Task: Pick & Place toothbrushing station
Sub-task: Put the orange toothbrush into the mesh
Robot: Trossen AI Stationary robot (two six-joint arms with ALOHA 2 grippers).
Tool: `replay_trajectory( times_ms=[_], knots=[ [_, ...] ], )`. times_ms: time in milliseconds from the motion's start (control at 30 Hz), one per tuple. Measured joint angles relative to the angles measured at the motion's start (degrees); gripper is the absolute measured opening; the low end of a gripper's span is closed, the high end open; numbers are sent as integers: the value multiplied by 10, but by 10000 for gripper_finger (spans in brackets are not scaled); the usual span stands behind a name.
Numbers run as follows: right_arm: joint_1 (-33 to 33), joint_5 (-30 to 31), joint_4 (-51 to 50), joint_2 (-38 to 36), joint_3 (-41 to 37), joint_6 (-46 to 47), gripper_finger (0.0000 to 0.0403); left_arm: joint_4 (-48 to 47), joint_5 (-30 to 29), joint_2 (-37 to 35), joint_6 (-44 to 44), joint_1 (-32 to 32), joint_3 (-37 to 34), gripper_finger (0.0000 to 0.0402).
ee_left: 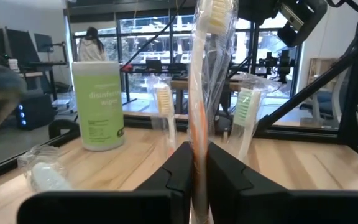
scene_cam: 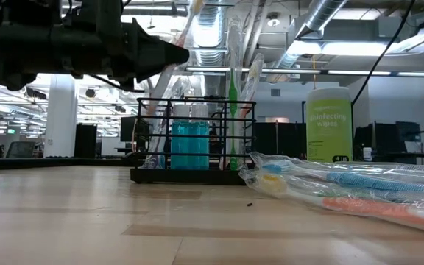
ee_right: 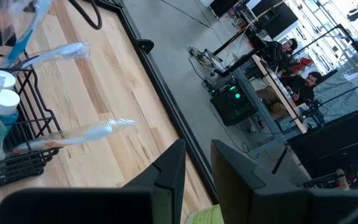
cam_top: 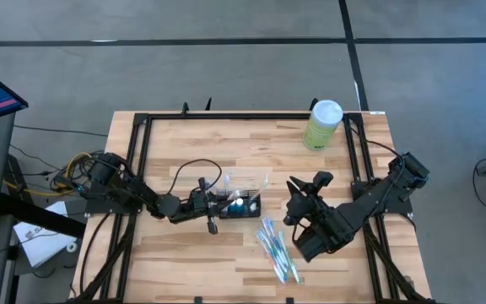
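Wooden table [cam_top: 184, 262] in an open workshop.
Mesh holder [cam_top: 241, 205] at centre; left gripper [ee_left: 193, 169] pinches one wrapped toothbrush [ee_left: 199, 93] there; right gripper [ee_right: 197, 163], slightly parted, beside a pile of toothbrushes [cam_top: 277, 250].

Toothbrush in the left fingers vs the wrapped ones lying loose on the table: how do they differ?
The orange-handled toothbrush stands upright, pinched by the left gripper at the black wire-mesh holder; the loose toothbrushes lie flat on the table near the right gripper. The held one is a single brush; the loose ones form a small pile. All are in clear plastic wrap.
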Motion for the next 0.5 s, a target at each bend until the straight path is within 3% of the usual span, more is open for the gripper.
replay_trajectory(
  times_ms=[500],
  knots=[
    [0,-2,0,0,0,0,67,0,3,0,-4,-5,0,82]
  ],
)
